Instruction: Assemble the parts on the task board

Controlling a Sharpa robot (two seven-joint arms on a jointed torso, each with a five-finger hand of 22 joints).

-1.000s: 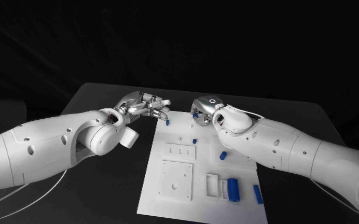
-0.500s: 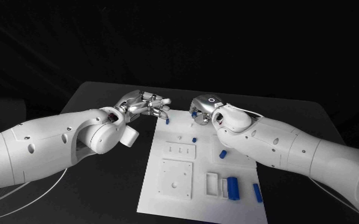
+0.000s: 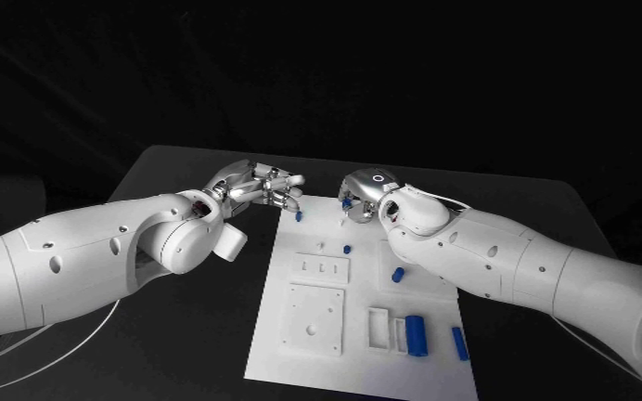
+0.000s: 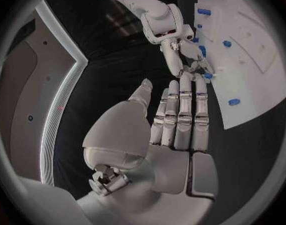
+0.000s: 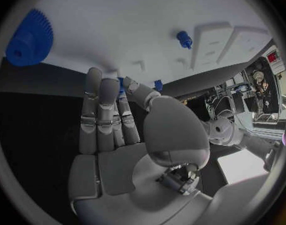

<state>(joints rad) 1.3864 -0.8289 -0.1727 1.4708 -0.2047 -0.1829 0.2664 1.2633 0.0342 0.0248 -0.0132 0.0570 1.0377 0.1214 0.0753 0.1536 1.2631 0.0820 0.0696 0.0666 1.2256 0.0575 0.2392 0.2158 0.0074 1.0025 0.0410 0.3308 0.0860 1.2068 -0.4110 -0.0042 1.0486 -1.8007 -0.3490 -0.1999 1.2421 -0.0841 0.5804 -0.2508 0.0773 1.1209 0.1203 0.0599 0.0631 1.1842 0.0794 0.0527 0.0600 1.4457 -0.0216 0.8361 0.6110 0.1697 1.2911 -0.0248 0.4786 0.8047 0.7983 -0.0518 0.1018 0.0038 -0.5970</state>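
The white task board (image 3: pixel 311 313) lies in the middle of the table, with blue parts on it: a peg (image 3: pixel 297 216) near its far left corner, a small one (image 3: pixel 347 249), another (image 3: pixel 397 275), and two long pieces (image 3: pixel 417 336) at the near right. My left hand (image 3: pixel 258 183) hovers off the board's far left corner. Its fingers (image 4: pixel 183 110) are straight, and it holds nothing. Over the far edge, my right hand (image 3: pixel 361 194) pinches a small blue part (image 5: pixel 122 83) between thumb and finger. A blue gear (image 5: pixel 29 39) lies on the board beyond it.
Black table (image 3: pixel 174 178) surrounds the board on all sides. Raised white blocks (image 3: pixel 317 322) and a slotted plate (image 3: pixel 323 269) stand on the board's near left. Only the right forearm reaches over the board's side.
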